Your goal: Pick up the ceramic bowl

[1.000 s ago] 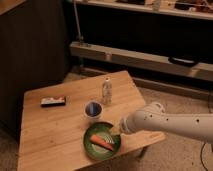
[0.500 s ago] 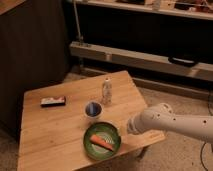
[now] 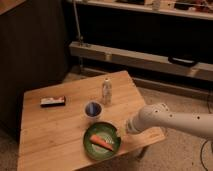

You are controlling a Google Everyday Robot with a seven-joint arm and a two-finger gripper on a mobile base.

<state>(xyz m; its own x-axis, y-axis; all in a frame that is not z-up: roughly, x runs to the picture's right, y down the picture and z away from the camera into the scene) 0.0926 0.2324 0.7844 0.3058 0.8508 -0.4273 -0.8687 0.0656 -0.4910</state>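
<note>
Honestly, nothing readable from where I'm standing. The small flat dark packet [image 3: 52, 101] on the light wooden table [image 3: 45, 135] has a pale strip along it, but I can't make out any letters. Same for the clear plastic bottle [image 3: 106, 91], too small to tell. The white arm's gripper [image 3: 128, 127] sits just right of the glossy green ceramic bowl [image 3: 95, 149], and there's nothing legible on either.

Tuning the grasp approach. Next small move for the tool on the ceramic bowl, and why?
Probably ease the tool left onto the right rim of the ceramic bowl. The tool sits just beside that rim, near the right edge of the table. An orange item lies across the bowl's middle and the white cup stands close behind it, so the right rim looks freest.
</note>
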